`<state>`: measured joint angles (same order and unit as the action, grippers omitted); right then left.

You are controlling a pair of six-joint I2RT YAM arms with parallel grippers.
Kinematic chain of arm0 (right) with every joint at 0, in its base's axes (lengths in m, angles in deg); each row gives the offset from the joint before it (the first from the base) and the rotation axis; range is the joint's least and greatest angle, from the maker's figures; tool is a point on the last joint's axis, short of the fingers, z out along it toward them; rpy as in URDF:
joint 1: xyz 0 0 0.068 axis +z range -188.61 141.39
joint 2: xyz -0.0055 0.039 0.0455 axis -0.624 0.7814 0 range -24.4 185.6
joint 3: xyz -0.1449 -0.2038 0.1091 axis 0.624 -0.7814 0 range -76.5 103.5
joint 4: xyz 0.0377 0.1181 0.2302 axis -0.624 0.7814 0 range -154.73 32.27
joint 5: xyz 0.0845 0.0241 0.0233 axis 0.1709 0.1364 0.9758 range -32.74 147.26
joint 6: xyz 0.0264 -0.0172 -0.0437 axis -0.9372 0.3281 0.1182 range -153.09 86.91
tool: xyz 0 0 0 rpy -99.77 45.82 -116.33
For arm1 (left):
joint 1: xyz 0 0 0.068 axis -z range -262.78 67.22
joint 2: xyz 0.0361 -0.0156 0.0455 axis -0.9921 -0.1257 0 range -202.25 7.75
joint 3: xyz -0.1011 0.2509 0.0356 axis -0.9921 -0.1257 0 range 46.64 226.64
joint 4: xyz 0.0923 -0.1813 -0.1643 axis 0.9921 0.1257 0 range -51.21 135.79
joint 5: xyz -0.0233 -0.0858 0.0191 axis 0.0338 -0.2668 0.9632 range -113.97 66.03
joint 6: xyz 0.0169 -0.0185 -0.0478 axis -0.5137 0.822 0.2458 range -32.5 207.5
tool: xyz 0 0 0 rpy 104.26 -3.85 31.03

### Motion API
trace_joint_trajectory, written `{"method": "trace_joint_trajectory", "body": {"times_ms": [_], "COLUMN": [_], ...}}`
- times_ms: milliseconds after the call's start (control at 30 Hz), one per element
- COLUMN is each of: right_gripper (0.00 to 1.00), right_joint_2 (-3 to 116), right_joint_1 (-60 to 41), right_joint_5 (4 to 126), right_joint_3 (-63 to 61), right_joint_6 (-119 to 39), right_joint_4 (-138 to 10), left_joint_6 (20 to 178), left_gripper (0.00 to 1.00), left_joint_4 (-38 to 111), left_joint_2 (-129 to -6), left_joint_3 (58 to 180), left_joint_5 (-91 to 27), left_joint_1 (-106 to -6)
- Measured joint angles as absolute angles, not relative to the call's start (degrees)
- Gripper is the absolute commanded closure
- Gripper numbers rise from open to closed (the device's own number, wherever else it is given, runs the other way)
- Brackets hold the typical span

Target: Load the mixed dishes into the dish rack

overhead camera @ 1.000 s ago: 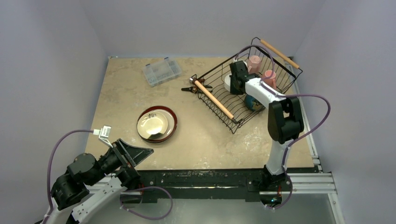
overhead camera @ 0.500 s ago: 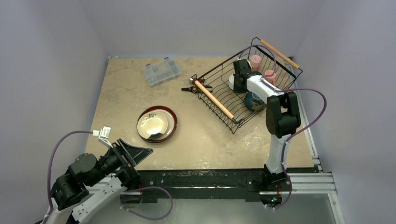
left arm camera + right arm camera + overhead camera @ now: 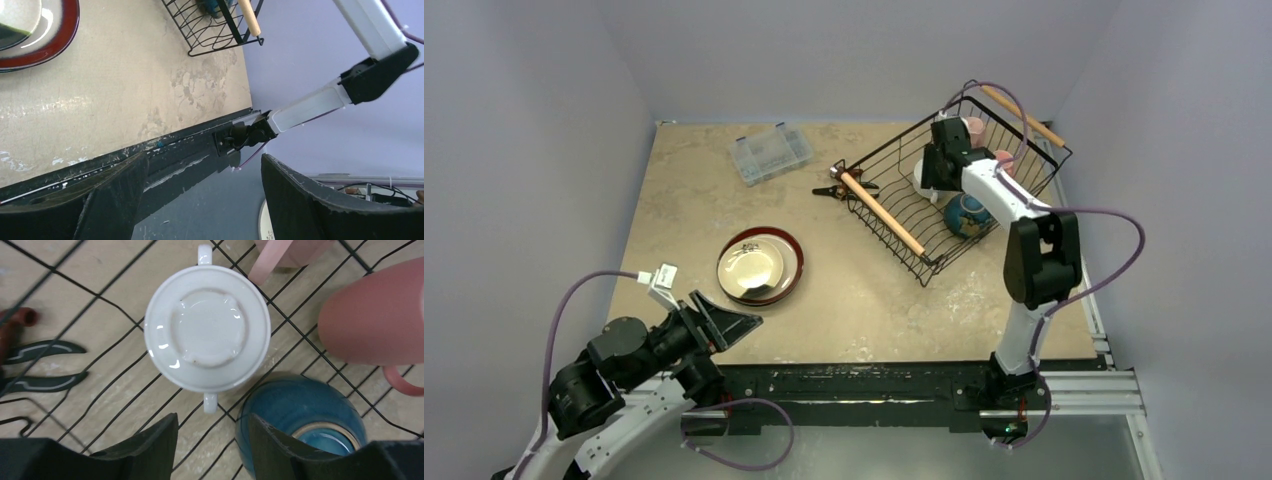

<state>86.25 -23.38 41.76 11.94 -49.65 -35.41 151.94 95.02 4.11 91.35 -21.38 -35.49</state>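
Fingers (image 3: 115,200) of the left gripper (image 3: 200,185) stand wide apart with nothing between them, hanging over the near edge of the table (image 3: 674,220) at its left corner. Just beyond that gripper, on the open tabletop, lies the large red-rimmed plate (image 3: 789,270) with the cream plate (image 3: 751,268) resting inside it. Both are well apart from the dish rack (image 3: 904,200).

Farther back and to the right, the rack sits at an angle on the table, its nearer wooden rod handle (image 3: 881,212) facing the plates. The right gripper (image 3: 212,425) hovers inside it, fingers (image 3: 150,445) parted and holding nothing. Directly below them the white two-handled cup (image 3: 207,330) stands upside down on the wires, foot ring up, free of both fingers. Just beside the cup sits the blue bowl (image 3: 295,410), its blue outside and foot ring turned toward the wrist camera. The two pink mugs (image 3: 372,315) occupy the far side of the rack, one beside the bowl, the other behind the cup.

Outside the rack's far left corner lies the small black-and-red hand tool (image 3: 834,188). Farthest left, the clear plastic compartment box (image 3: 771,152) sits near the back edge.
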Motion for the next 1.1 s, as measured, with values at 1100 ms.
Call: {"method": "trace_joint_trajectory", "body": {"times_ms": [1100], "right_gripper": [0.12], "right_joint_2": [6.12], "right_joint_1": [-10.82], "right_joint_5": [70.59], "right_joint_3": [-29.65], "right_joint_6": [-61.73], "right_joint_4": [-41.18], "left_joint_6": [142.46], "left_gripper": [0.16], "left_joint_4": [84.72], "left_joint_2": [-26.75], "left_joint_3": [82.85], "left_joint_5": [-25.2], "left_joint_1": [-35.49]}}
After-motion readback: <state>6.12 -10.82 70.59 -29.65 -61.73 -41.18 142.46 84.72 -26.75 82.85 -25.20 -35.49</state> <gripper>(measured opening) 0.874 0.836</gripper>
